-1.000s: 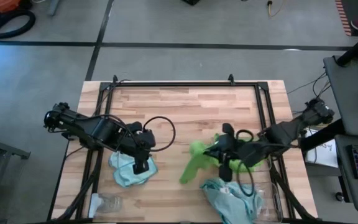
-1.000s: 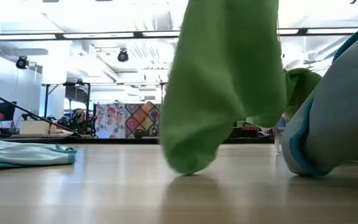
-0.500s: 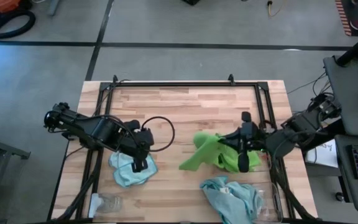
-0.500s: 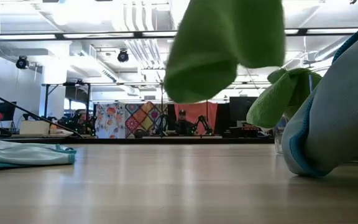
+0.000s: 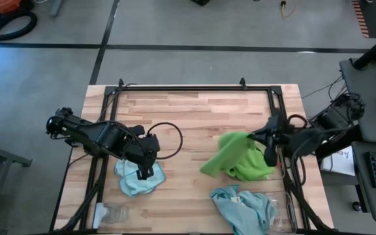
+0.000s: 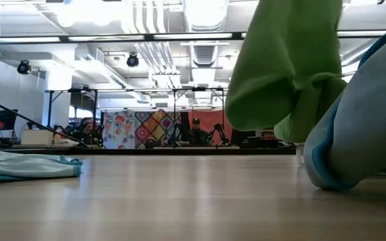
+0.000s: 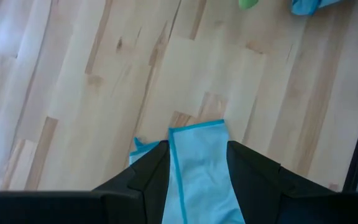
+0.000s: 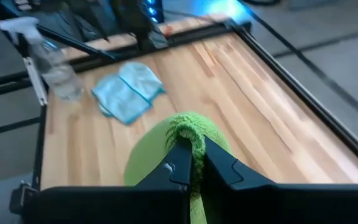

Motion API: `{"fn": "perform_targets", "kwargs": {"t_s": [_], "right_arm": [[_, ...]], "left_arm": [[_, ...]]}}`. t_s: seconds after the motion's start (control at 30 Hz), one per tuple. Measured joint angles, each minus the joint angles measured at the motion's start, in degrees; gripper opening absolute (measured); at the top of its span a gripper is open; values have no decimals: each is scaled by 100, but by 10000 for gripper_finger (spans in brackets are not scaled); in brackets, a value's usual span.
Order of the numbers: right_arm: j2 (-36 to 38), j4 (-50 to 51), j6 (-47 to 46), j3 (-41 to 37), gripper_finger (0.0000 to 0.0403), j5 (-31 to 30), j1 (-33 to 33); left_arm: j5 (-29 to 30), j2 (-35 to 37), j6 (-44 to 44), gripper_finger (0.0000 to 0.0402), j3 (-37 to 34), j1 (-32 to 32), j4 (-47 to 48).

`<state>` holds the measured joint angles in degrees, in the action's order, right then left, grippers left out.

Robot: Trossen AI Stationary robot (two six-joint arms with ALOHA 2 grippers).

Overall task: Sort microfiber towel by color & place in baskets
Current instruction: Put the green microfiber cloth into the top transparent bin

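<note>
My right gripper [image 5: 258, 139] [image 8: 193, 144] is over the table's right half, shut on a lime green towel [image 5: 230, 156] [image 6: 283, 67]. Whether that green bunch is one towel or two, I cannot tell. My left gripper [image 5: 145, 173] [image 7: 197, 144] is at the left near part of the table, open above a pale blue towel [image 5: 138, 179] that lies spread on the wood. Another blue towel is heaped at the near right, beside a clear bin's rim [image 5: 287, 212]. My left gripper holds nothing between its two fingers, slanting down from above. The blue towel's hemmed end [image 7: 196, 127] shows past the fingertips. The whole towel lies on the table. My right gripper pinches a bunched fold of the green towel [image 8: 188, 132] between its two fingers [image 8: 219, 167], coming level from the table's right side. The towel hangs below and in front of the fingers. Its lower end [image 6: 260, 114] is clear of the table.
A clear spray bottle [image 5: 111, 212] [image 8: 53, 65] lies near the table's near left corner. Black frame rails [image 5: 194, 89] run along the far edge and the sides. Bare wood [image 5: 194, 124] stretches across the middle and far half of the table.
My right gripper has risen and moved toward the table's right and far edges, staying shut on the green towel. The towel's lower end, which touched the table a second ago, has been lifted clear and drawn rightward.
</note>
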<state>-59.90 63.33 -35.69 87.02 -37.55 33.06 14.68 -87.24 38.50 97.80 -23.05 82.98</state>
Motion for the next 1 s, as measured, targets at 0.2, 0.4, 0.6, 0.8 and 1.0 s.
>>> {"fn": "perform_targets", "kwargs": {"t_s": [0.2,0.4,0.6,0.8,1.0], "right_arm": [[243,1288,-1088,0,9,74,7],[190,2521,-2333,-57,9,995,7],[63,2649,-2954,-428,9,2119,7],[-129,2660,-3537,-931,9,3218,10],[-348,2664,-3927,-1597,9,4241,9]], "left_arm": [[136,0,4,144,0,0,-2],[138,0,4,144,0,0,-2],[138,0,4,144,0,0,-4],[138,0,13,144,0,0,-26],[138,0,15,144,0,0,-33]]}}
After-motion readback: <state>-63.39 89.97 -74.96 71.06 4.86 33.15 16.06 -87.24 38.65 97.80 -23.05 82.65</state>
